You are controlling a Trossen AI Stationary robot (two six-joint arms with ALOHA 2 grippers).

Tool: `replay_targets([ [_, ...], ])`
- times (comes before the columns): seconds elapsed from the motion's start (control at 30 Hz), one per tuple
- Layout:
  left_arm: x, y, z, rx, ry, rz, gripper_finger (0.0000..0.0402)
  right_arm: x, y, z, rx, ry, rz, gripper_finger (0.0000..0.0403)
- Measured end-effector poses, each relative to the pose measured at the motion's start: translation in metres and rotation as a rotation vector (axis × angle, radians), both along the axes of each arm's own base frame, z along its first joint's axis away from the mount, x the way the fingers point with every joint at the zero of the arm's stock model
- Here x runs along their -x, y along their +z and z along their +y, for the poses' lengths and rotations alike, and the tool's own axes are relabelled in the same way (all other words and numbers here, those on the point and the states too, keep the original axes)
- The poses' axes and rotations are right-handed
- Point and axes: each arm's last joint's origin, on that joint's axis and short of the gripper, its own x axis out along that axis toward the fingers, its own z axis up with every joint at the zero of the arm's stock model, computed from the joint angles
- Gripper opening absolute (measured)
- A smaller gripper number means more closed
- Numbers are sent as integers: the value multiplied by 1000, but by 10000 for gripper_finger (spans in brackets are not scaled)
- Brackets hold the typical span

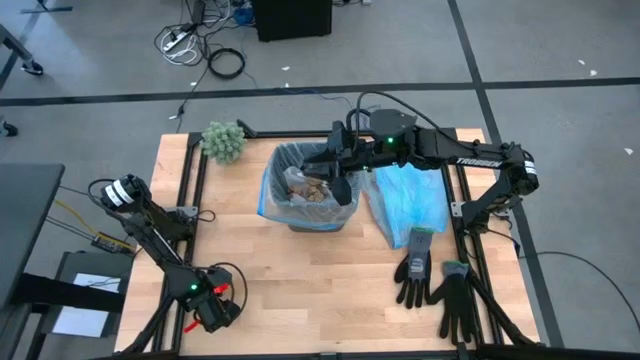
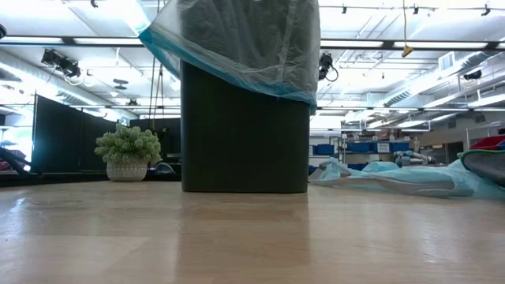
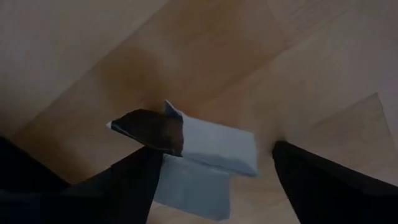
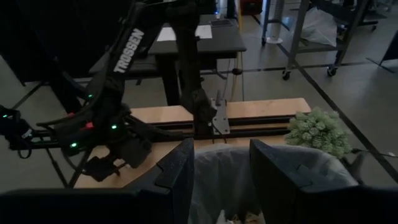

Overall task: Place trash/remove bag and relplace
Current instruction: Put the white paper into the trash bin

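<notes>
The bin (image 2: 245, 130) is black, lined with a grey-white translucent bag (image 1: 283, 160). Brown and white trash (image 1: 312, 188) lies low in it. A light-blue plastic bag (image 1: 408, 200), 2 black-and-grey gloves (image 1: 432, 280) and a green fuzzy clump (image 1: 224, 141) sit on the pale wood table (image 1: 300, 290).

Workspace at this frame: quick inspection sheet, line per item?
Surface: wooden table, bare across the front middle.
Job's things: black bin upright, lined with a grey-white bag folded over its rim; trash inside.
Clutter: light-blue plastic bag beside the bin; two black gloves near the front right; green fuzzy clump at the back left.
Grippers: right gripper over the bin's mouth, fingers apart, nothing seen between them; left gripper at the front left, open, above a small paper wrapper on the table.
Cables: coils on the floor behind the table.
Surroundings: open workshop, no person seen.
</notes>
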Motion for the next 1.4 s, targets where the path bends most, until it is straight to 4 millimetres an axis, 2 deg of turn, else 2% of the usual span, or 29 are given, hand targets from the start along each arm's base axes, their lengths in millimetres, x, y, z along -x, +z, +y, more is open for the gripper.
replay_targets([
  [0.13,-1,2,-1,-37,0,-19,276,0,1,-8,5,-56,-8,142],
  [0.23,-2,3,0,-57,-10,-30,233,0,3,-10,-7,-66,-37,141],
  [0.5,-3,4,0,-72,-46,-63,88,0,5,-3,-9,-44,-60,132],
  [0.67,-5,4,0,-94,-42,-108,30,-1,6,2,-9,-30,-59,130],
  [0.9,-6,5,-2,-85,-41,-124,7,-1,5,10,-10,-6,-52,130],
  [1.03,-9,13,-2,-163,-38,-164,3,-1,5,11,-11,-3,-52,130],
  [1.2,-15,33,-4,-233,-37,-163,2,-1,5,10,-10,-5,-53,130],
  [1.4,-23,56,2,-309,-56,-176,1,-1,6,3,3,-24,-64,130],
])
